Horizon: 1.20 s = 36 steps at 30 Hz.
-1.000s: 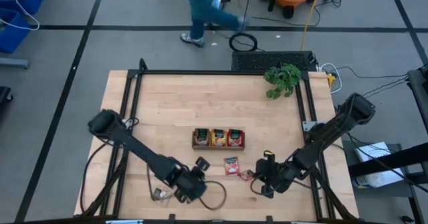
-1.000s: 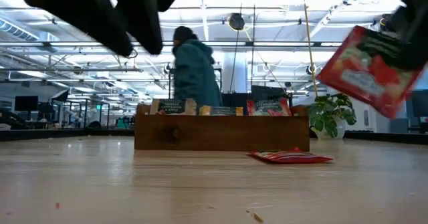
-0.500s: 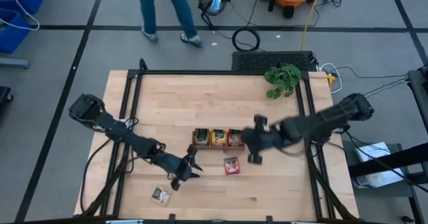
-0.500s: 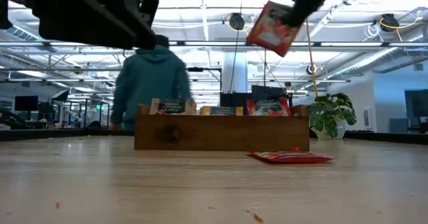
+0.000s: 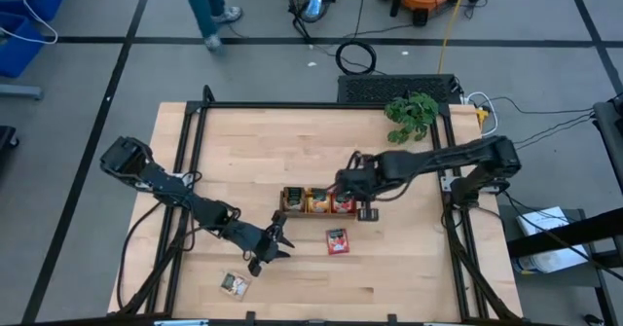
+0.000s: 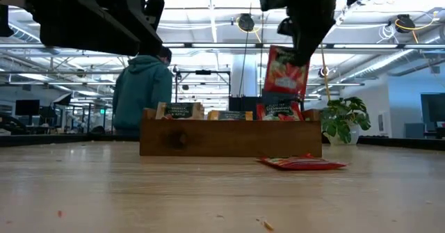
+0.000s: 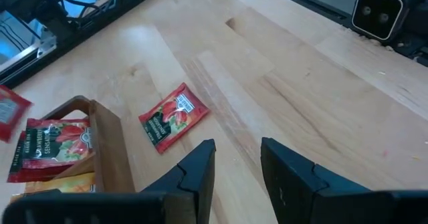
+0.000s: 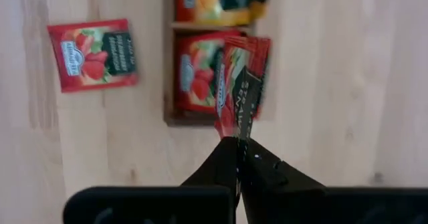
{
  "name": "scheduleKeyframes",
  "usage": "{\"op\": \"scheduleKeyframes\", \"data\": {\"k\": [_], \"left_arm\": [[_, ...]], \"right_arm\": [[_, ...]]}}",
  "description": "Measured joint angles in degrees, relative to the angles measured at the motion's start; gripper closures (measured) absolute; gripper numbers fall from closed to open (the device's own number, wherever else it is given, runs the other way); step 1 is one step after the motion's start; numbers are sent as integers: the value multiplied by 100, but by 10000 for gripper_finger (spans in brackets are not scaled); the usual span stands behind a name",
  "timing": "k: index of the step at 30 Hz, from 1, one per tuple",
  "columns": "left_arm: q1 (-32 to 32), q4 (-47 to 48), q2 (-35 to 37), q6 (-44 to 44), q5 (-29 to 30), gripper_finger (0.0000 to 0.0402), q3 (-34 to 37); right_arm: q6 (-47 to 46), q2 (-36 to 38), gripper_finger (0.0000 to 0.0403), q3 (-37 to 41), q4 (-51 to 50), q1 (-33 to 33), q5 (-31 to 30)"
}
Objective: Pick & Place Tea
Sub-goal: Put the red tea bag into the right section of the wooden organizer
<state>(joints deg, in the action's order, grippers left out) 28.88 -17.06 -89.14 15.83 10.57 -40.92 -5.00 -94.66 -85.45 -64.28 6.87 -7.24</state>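
A red tea sachet (image 8: 239,83) was pinched edge-on between the pressed-together jaws of the right gripper (image 5: 368,206), held hanging over the right-hand compartment of the brown tray (image 5: 285,212), where like red sachets (image 8: 196,77) already stood. Another red sachet (image 5: 337,240) lay flat on the table (image 5: 243,151) just near of the tray, and one more sachet (image 5: 233,284) lay further left and nearer. The left gripper (image 5: 275,245) was held low, jaws spread and empty (left of the loose sachet). A release slightly off line could be expected to catch the sachet on the tray's wall and drop it outside.
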Motion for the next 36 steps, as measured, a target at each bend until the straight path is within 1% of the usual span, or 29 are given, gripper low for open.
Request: {"op": "scheduleKeyframes", "data": {"k": [6, 13, 17, 22, 36], "left_arm": [[0, -20, 0, 38, 0, 275, -1], [0, -44, 0, 5, 0, 275, -1], [0, -44, 0, -8, 0, 275, -2], [0, -45, 0, -39, -1, 275, -5], [4, -105, 0, -188, -4, 275, -10]], "right_arm": [[140, -452, 403, -141, 63, 167, 8], [208, -841, 403, -149, 123, 182, 8], [276, -1034, 403, -151, 194, 132, 49], [372, -1212, 403, -150, 199, -3, 296], [727, -1708, 402, -151, 275, -237, 307]]}}
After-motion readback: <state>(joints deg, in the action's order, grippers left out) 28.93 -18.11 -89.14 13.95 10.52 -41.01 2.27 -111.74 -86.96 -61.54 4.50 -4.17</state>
